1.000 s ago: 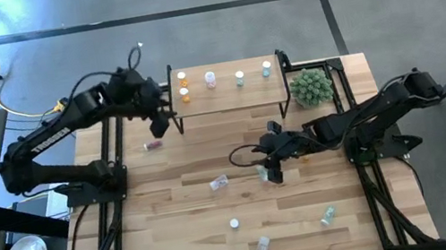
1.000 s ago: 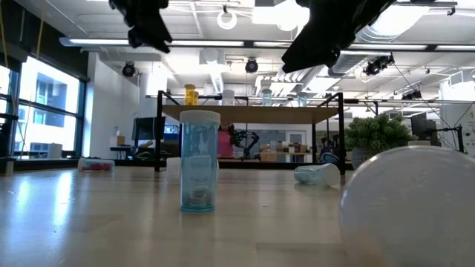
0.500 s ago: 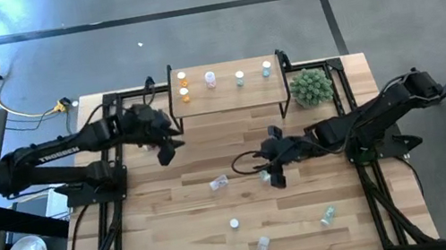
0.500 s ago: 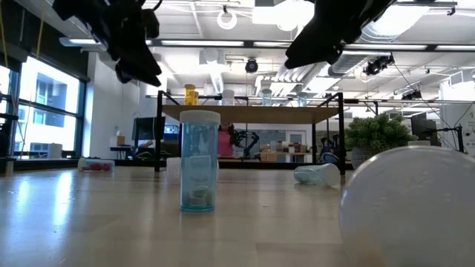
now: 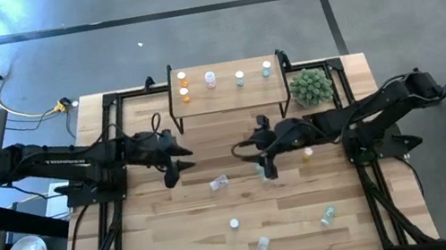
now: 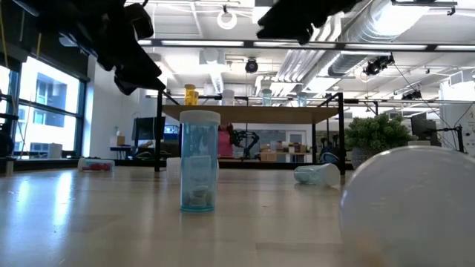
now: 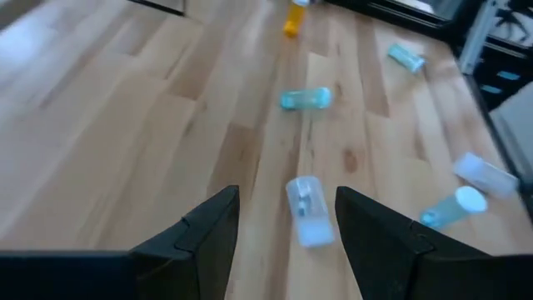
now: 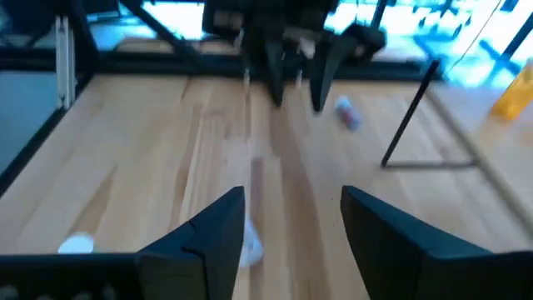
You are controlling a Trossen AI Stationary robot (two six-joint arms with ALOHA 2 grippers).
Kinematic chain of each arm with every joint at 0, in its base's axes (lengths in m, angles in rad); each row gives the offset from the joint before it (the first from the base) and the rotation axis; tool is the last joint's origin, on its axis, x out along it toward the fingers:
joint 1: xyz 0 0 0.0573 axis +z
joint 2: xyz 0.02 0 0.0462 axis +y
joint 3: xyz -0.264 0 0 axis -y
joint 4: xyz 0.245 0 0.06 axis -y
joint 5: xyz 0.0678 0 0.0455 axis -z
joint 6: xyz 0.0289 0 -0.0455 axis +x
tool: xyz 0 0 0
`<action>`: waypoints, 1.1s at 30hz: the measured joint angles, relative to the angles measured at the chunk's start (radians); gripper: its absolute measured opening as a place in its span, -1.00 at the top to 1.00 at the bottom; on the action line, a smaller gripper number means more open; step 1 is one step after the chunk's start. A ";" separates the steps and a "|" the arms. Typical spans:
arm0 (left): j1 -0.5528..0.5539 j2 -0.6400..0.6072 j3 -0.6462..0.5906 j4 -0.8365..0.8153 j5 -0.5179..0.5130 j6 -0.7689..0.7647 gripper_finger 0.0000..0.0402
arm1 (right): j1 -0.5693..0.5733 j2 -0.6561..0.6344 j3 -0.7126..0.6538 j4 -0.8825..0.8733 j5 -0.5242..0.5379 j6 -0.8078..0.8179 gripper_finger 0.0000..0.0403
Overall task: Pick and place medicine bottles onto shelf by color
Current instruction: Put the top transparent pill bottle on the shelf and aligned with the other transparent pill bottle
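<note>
Dropping the left gripper (image 5: 169, 168) within the last second from up beside the shelf (image 5: 228, 99) to a middling height over the table (image 5: 160, 235), fingers spread and carrying nothing. Facing the clear bottle (image 7: 306, 212) lying just ahead between those fingers in the left wrist view, possibly the same one seen lying at mid-table from above, though only guessing at the match. Easing the right gripper (image 5: 265, 165) a little toward the shelf meanwhile, likewise spread and empty, hovering near a small bottle (image 5: 262, 173) and uncovering an orange bottle (image 5: 307, 154) just beside the right arm. Starting a fresh pick on the right side, then, with five bottles already standing on the shelf and several others waiting on the table. Revealing in the low view what the overhead hides under the left arm: a pink bottle (image 6: 96, 165) lying far off, plus a blue bottle (image 6: 199, 159) standing upright. Catching that pink bottle again in the right wrist view, beyond the facing left gripper.
</note>
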 joint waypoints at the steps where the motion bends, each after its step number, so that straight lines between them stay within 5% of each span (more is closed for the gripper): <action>1: -0.004 0.000 0.000 0.001 -0.026 0.001 0.05 | -0.010 0.002 0.017 0.002 0.000 -0.015 0.01; 7: 0.013 0.000 0.000 0.008 -0.185 -0.001 0.05 | -0.058 0.098 0.195 -0.057 -0.047 -0.090 -0.06; 15: 0.041 0.000 0.000 -0.001 -0.221 -0.007 0.05 | -0.066 0.275 0.411 -0.346 -0.147 -0.139 -0.06; 33: 0.052 0.001 0.000 0.055 -0.238 -0.058 0.05 | -0.057 0.565 0.442 -0.266 -0.378 -0.251 -0.06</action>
